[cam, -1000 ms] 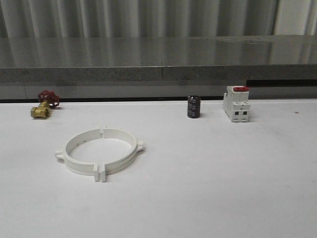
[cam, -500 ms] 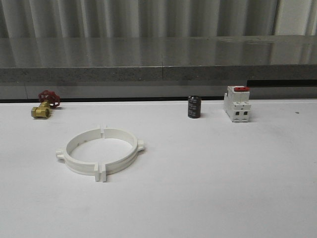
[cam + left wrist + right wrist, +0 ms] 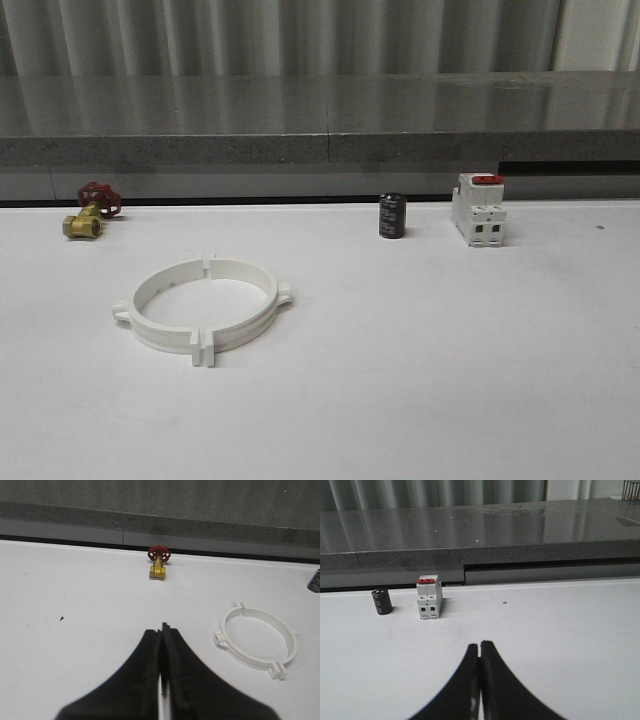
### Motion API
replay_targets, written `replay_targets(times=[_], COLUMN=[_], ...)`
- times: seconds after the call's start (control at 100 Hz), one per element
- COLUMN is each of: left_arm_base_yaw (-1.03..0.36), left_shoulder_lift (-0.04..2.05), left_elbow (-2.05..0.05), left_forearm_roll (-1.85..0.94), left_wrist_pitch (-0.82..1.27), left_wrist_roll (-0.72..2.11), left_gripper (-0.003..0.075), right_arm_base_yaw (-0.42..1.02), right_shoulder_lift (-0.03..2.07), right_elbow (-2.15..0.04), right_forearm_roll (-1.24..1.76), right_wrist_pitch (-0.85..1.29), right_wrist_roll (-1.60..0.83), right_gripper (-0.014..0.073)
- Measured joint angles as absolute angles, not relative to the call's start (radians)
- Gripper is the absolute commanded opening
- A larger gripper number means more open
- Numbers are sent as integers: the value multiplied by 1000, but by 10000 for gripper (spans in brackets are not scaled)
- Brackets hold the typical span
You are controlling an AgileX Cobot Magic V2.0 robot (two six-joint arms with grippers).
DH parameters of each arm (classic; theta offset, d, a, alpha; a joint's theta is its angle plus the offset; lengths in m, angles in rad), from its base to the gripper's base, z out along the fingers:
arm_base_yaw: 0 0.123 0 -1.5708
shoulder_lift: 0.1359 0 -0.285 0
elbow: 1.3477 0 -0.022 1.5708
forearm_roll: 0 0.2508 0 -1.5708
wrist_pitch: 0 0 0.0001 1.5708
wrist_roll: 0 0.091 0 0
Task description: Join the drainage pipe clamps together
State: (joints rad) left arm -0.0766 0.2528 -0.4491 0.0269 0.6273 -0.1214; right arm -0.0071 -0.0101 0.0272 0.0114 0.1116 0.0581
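The two white drainage pipe clamps (image 3: 203, 305) lie joined as one ring on the white table, left of centre, their end tabs meeting at the near and far sides. In the left wrist view the same ring (image 3: 257, 642) lies off to one side of my left gripper (image 3: 161, 629), which is shut with nothing between its black fingers and hangs over bare table. My right gripper (image 3: 479, 645) is shut and empty as well, over bare table some way short of the white breaker.
A brass valve with a red handwheel (image 3: 88, 212) sits at the back left. A black capacitor (image 3: 391, 216) and a white breaker with a red switch (image 3: 478, 210) stand at the back right. A grey stone ledge (image 3: 320, 135) runs behind the table.
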Motion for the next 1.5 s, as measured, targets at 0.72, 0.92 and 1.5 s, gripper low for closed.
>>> replay_targets(times=[0.72,0.92,1.5], left_arm_base_yaw=[-51,-9,-6], left_shoulder_lift=[174,60,-5], left_elbow=[-330,-150,2], left_forearm_roll=[39,25,45], left_wrist_pitch=[474,297,174], left_wrist_roll=[15,21,-61], left_gripper=[-21,-21,-21], right_arm_base_yaw=[-7,-7,-7], right_shoulder_lift=[-10,-10,-10], right_elbow=[27,27,27], right_forearm_roll=[11,11,11], right_wrist_pitch=[114,114,116], right_wrist_roll=[55,55,54], right_gripper=[-65,-65,-65])
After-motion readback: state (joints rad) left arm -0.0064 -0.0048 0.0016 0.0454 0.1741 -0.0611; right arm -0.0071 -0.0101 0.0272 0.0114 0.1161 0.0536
